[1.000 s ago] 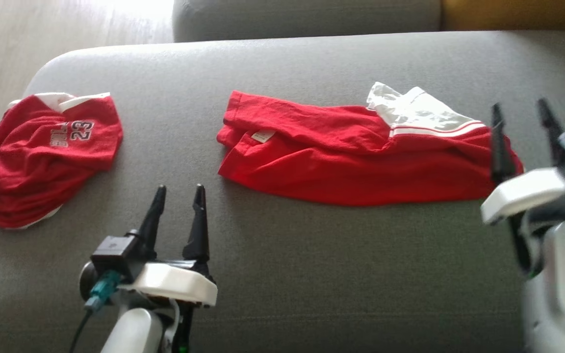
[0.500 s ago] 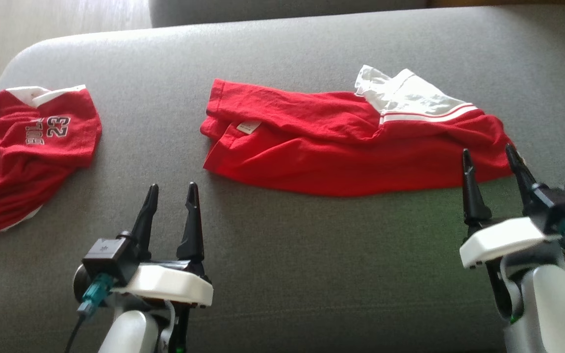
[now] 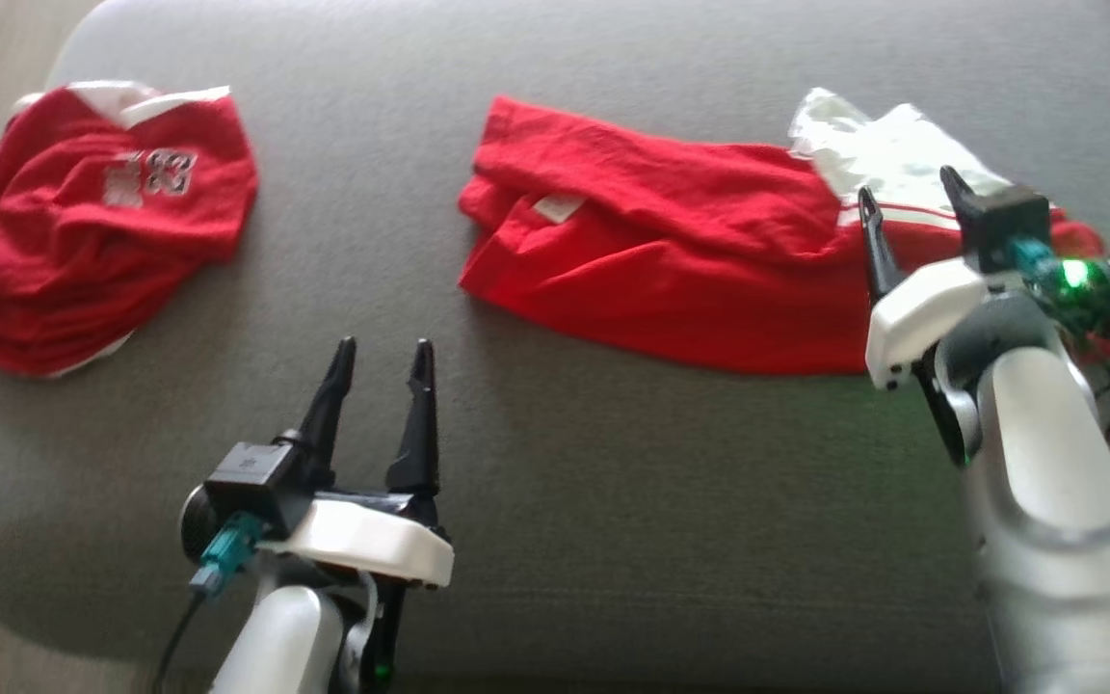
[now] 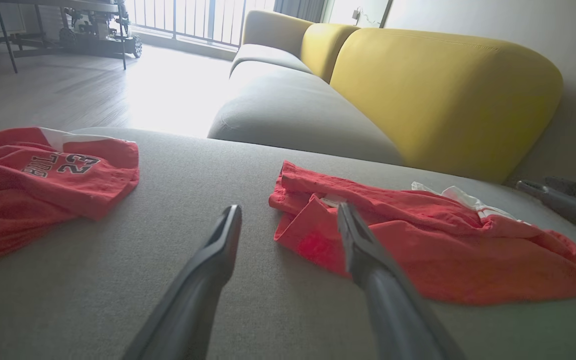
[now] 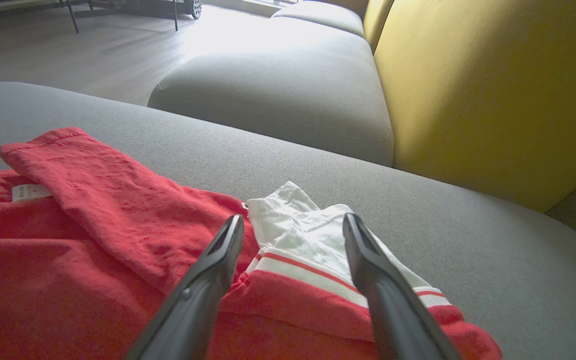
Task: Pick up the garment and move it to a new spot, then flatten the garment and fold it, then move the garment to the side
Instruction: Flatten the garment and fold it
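Observation:
A red garment [image 3: 671,260] lies crumpled lengthwise across the middle of the grey cushion [image 3: 613,501], its white striped part [image 3: 887,154] at the right end. My right gripper [image 3: 907,185] hovers open over that end. In the right wrist view its fingers [image 5: 293,219] straddle the white part [image 5: 308,230] and do not clamp it. My left gripper [image 3: 383,347] stands open over bare cushion, short of the garment's left end [image 4: 313,235]. It holds nothing.
A second red garment printed "23" [image 3: 102,222] sits bunched at the cushion's left end, near the rounded edge and the wooden floor [image 4: 68,95]. A yellow backrest [image 4: 443,90] and another grey seat [image 4: 293,110] lie beyond the cushion.
The head camera has shifted. My right gripper has come forward from the cushion's right side to above the garment's white end. The left gripper has kept its place, and the garments lie as before.

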